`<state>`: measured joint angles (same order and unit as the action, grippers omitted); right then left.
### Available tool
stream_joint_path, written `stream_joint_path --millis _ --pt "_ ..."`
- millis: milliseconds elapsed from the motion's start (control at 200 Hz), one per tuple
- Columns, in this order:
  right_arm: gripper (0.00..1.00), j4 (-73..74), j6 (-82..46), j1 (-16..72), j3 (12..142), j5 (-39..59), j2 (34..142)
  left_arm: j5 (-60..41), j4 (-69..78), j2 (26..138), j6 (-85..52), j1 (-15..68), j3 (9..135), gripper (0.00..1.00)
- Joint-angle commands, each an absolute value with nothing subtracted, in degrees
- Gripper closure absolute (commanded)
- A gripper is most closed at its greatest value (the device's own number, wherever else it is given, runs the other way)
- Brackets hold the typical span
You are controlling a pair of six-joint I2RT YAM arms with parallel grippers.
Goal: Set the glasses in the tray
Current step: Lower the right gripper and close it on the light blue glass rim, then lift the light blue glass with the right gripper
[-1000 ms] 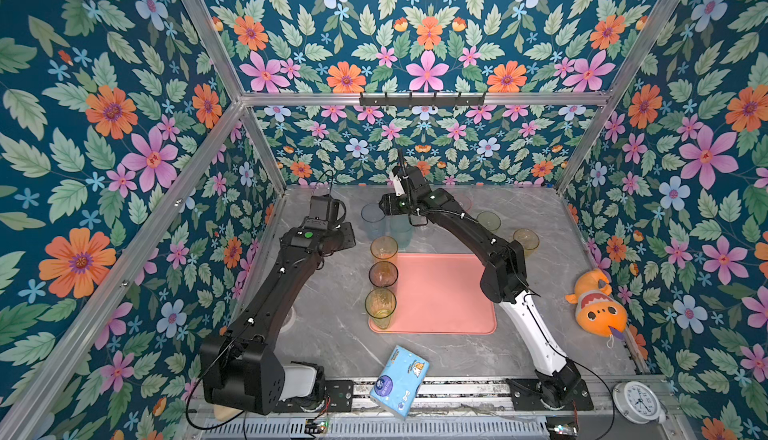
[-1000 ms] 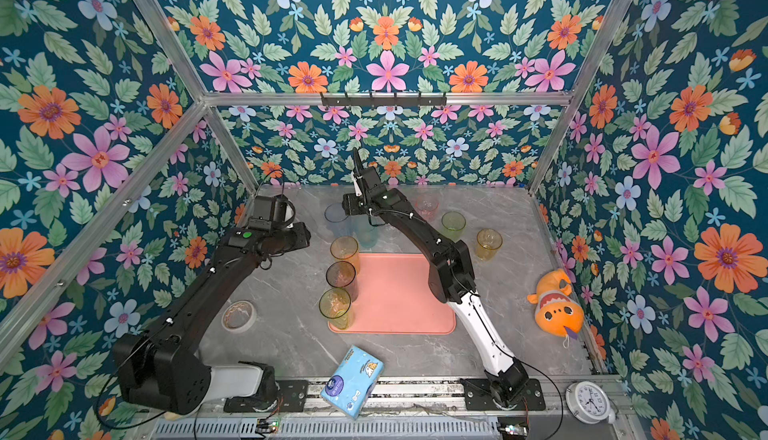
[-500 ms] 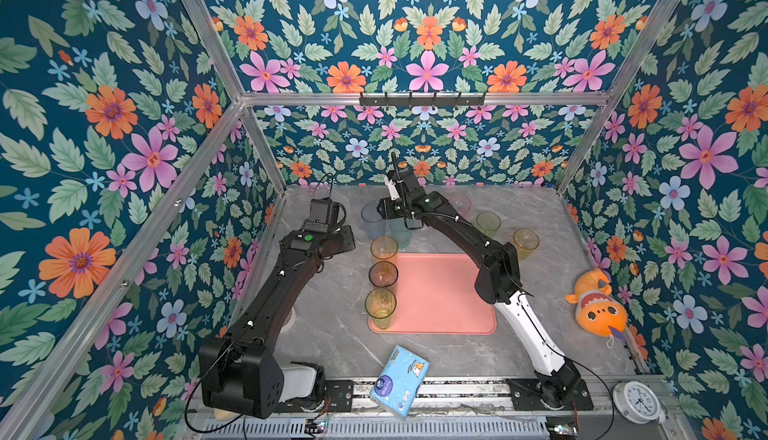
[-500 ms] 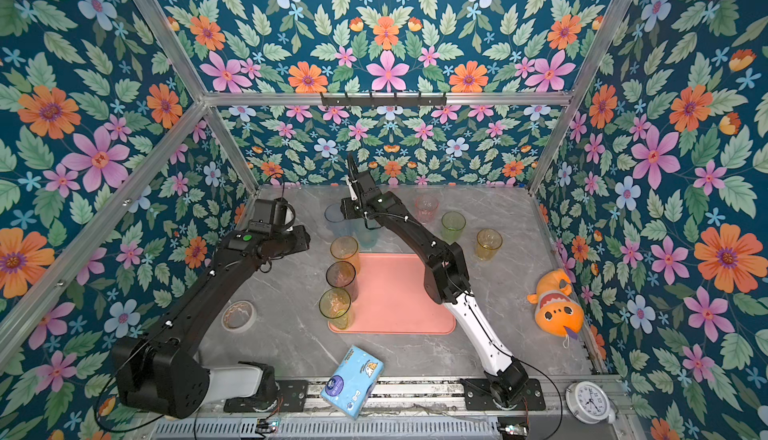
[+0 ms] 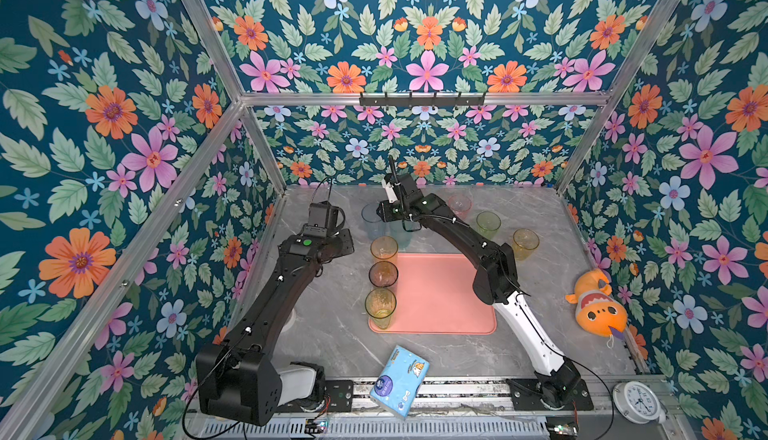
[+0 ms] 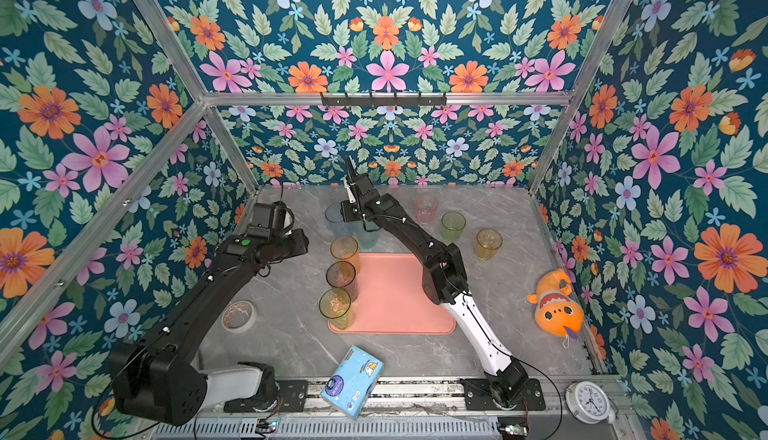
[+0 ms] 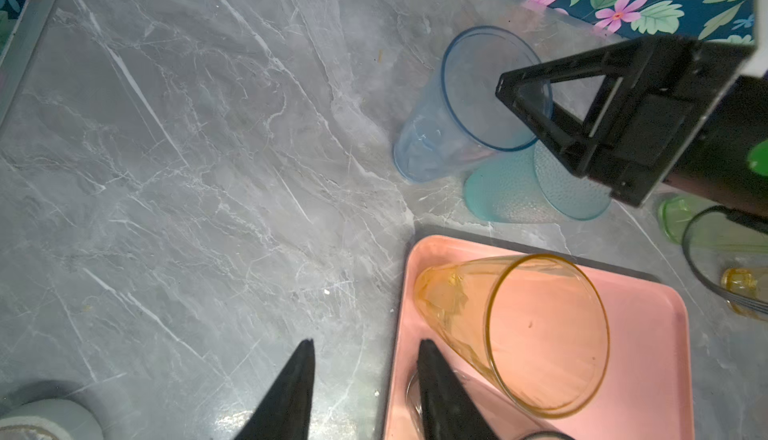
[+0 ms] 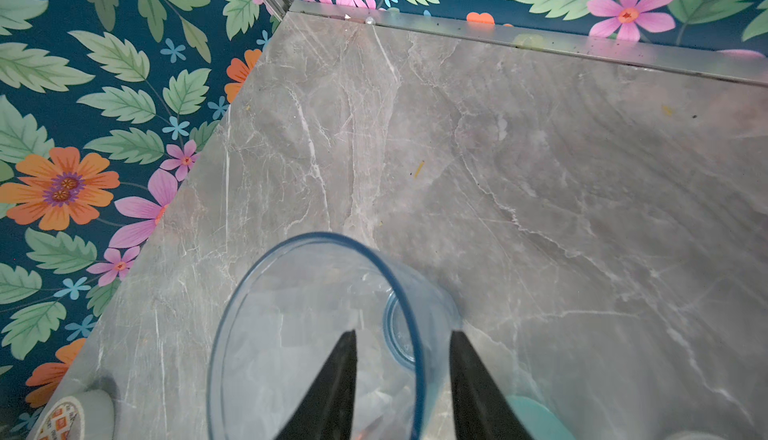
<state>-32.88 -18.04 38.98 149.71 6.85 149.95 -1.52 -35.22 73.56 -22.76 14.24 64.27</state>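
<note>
At the far left of the grey surface [image 5: 332, 334], the right gripper [image 8: 403, 334] reaches down over a tall blue tumbler [image 5: 370, 217]. One finger is inside the tumbler and the other outside, with the wall between them. The gap is narrow, but I cannot tell whether the fingers press the wall. A teal tumbler [image 7: 511, 196] stands just beside the blue one, on its right and a little nearer.

The salmon-pink tray [image 5: 440, 292] lies at the middle of the surface. Three tall tumblers stand in a row along its left edge: amber [image 5: 383, 248] farthest, grey [image 5: 382, 274] in the middle and yellow-green [image 5: 380, 307] nearest.

The left gripper [image 7: 366, 342] hangs over the bare grey surface left of the tray, close to the amber tumbler. Its fingers are moderately apart and hold nothing.

Off the tray, at the far right, stand three short tumblers: pink [image 5: 459, 205], green [image 5: 487, 223] and yellow [image 5: 525, 242]. A blue tissue pack [image 5: 399, 379] lies at the near edge.
</note>
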Motion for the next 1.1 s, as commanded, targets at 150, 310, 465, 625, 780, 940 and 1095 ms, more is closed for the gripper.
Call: stream_joint_path --millis 150,310,465,625,780,940,1095 --pt "0.68 -32.7 -17.2 39.0 150.5 6.8 150.9 -1.1 -34.2 72.8 -23.4 14.1 63.2 0.56" --pt "0.72 -32.6 -17.1 39.0 150.6 6.8 151.1 -1.0 -34.1 72.3 -23.4 14.1 62.6 0.56" --pt "0.76 -32.4 -16.8 39.0 150.5 6.6 150.9 -0.8 -34.2 72.0 -23.5 14.1 62.1 0.56" --pt "0.80 -32.0 -16.7 39.0 150.5 6.6 150.8 -0.8 -34.2 71.5 -23.6 14.1 61.6 0.56" --pt "0.83 -31.6 -16.9 39.0 150.1 6.6 150.4 -0.9 -34.2 71.2 -23.5 14.1 61.0 0.56" --pt "0.88 -30.8 -17.0 39.0 149.7 6.5 150.0 -0.9 -34.2 71.0 -23.5 14.1 60.6 0.56" --pt "0.91 -30.4 -17.1 39.0 149.5 6.4 149.6 -1.0 -34.2 71.0 -23.6 14.0 60.4 0.56"
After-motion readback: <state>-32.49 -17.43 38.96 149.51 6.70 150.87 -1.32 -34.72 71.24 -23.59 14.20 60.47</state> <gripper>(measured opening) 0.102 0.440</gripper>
